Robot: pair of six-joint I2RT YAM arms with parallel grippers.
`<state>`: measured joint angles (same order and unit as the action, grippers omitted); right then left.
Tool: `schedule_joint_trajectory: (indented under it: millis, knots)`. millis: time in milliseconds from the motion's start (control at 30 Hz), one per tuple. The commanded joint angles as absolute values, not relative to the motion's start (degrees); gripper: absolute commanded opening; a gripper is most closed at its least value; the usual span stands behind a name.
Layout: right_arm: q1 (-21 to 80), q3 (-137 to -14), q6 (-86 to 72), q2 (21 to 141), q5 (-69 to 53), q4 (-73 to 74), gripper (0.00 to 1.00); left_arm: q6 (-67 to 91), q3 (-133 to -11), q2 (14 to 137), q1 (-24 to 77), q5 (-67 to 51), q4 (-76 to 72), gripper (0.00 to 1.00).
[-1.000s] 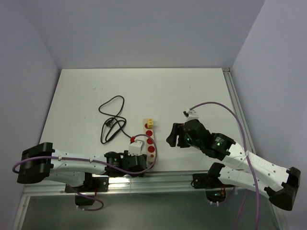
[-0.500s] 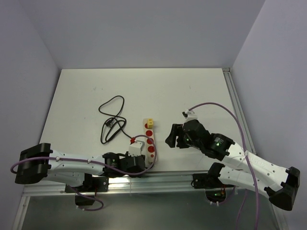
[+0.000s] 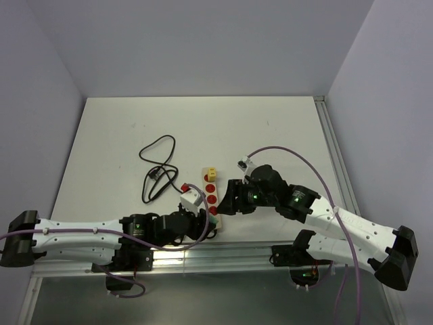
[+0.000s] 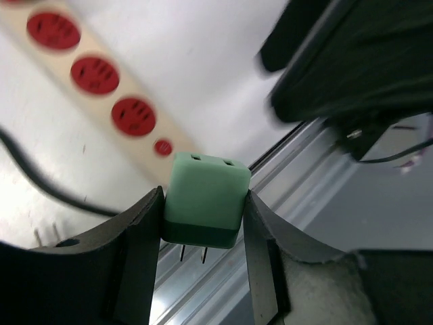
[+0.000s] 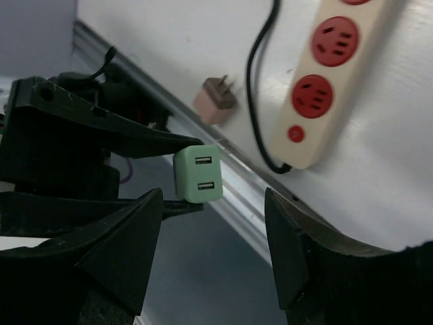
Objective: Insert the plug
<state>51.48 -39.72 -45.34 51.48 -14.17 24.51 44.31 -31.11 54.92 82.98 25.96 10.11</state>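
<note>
From above, the left gripper (image 3: 203, 220) sits at the near end of the power strip (image 3: 211, 186), close to the table's (image 3: 203, 122) front rail (image 3: 237, 254). The right gripper (image 3: 230, 200) hangs just beside the strip on its other side. The black cable (image 3: 157, 169) loops well apart to the left, and the far half of the table lies open.

In the left wrist view the fingers (image 4: 142, 237) pinch a pale green plug (image 4: 205, 200) from both sides, its prongs pointing down and away from the camera. It is off the surface, over the strip's switch end and the rail.

In the right wrist view the right claw is spread wide and grips nothing (the green plug shows beyond the gap, two USB ports facing it). A brown plug (image 5: 215, 100) lies by the table edge.
</note>
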Motion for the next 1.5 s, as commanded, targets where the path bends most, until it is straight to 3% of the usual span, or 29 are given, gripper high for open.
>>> schedule_joint_trajectory:
  millis: [0,267,867,967,1000,1033,1067,1167,1400,1467]
  knots:
    - [51.3,-39.4,-47.5,52.7,-22.8,18.6,0.68,35.0,-30.8,52.9,83.5,26.6,0.5,0.0]
    - [51.2,-38.5,-48.4,54.7,-24.8,17.4,0.61,30.1,-32.8,56.5,83.8,25.7,-3.7,0.0]
    - [51.2,-38.2,-48.3,58.5,-28.0,13.8,0.49,25.7,-29.9,52.3,83.8,24.0,-7.3,0.0]
    - [51.1,-39.1,-48.1,58.5,-27.6,13.7,0.21,25.8,-29.6,52.3,83.8,24.4,-6.8,0.02]
    - [51.1,-39.4,-48.1,58.5,-27.4,13.9,0.0,25.8,-29.9,52.3,83.8,25.5,-6.2,0.09]
    - [51.2,-39.8,-47.6,58.6,-25.5,14.5,0.0,26.9,-30.0,52.4,83.8,26.7,-5.6,0.21]
    - [51.2,-40.4,-47.2,58.6,-24.4,15.7,0.0,27.9,-30.1,52.4,83.8,28.4,-4.0,0.46]
    - [51.1,-42.1,-46.0,58.5,-16.8,19.3,0.0,32.2,-30.5,50.9,83.6,34.1,-1.0,0.7]
    - [50.6,-45.1,-43.1,63.2,-2.9,19.8,0.0,38.8,-27.8,40.8,75.5,31.0,-0.2,0.82]
    - [50.6,-46.2,-41.9,65.8,-0.3,18.1,0.0,40.9,-28.0,39.6,67.9,26.0,3.4,0.82]
